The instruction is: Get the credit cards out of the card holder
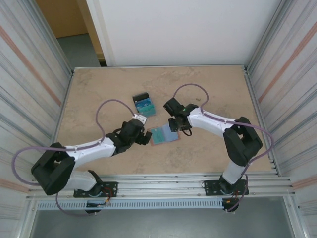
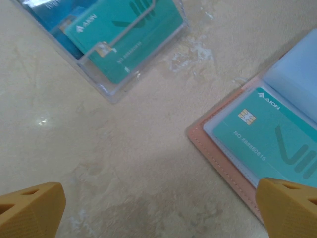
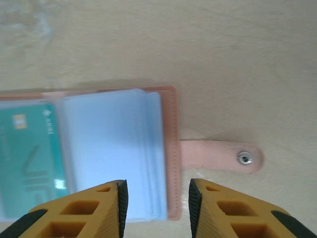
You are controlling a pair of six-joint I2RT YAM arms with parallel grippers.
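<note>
Card holder (image 1: 163, 135) lies open mid-surface with bare room nearside, teal card (image 2: 270, 136) in its sleeve. My left fingers (image 2: 29, 210) gape wide and empty beside its corner. Right fingers (image 3: 84, 210) are partly apart over the tab-side edge, and I can't tell if they touch.

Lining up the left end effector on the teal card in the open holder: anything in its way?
Nothing loose: bare table lies between the left end effector and the card holder. The teal card sits inside a clear sleeve. The right end effector hangs over the other page.
</note>
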